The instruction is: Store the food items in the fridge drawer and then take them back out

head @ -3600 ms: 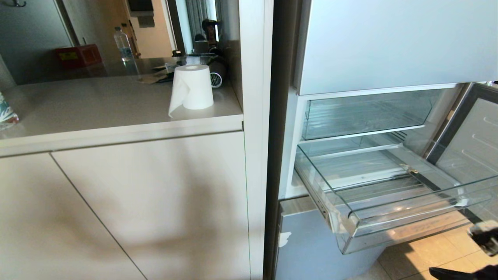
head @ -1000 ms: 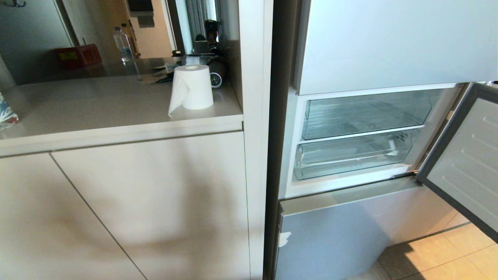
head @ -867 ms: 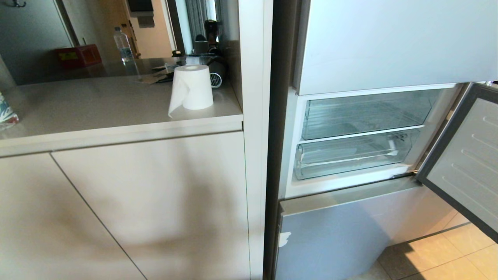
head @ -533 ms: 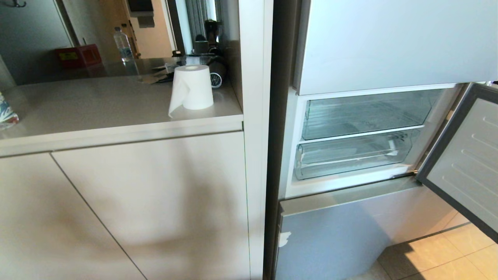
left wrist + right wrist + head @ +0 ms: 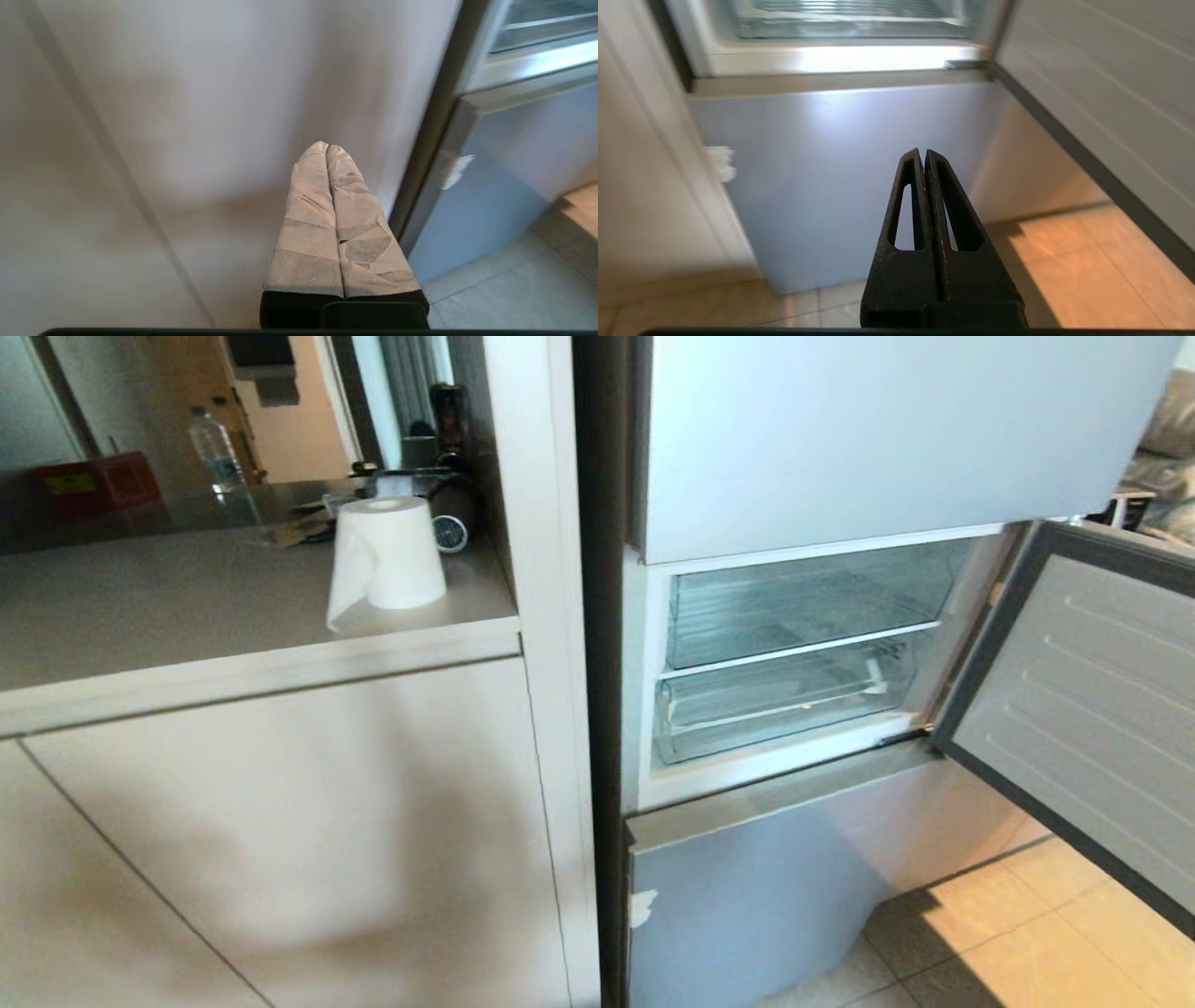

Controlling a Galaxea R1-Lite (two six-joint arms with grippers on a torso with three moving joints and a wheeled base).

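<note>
Fridge drawer [image 5: 780, 709]: clear, shallow, pushed in, nothing visible inside.
Left gripper [image 5: 326, 148] and right gripper [image 5: 923, 153]: fingers pressed together, cabinet or lower fridge door beyond them.

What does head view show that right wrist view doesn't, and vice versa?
Head only: the counter with a paper roll and water bottle, the fridge's closed upper door, and both clear drawers, the fridge drawer pushed in. No pincer in it.
Right wrist only: the right pincer, shut and empty, pointing at the lower fridge door.
Both: that lower door, the open fridge door, the tiled floor.
</note>
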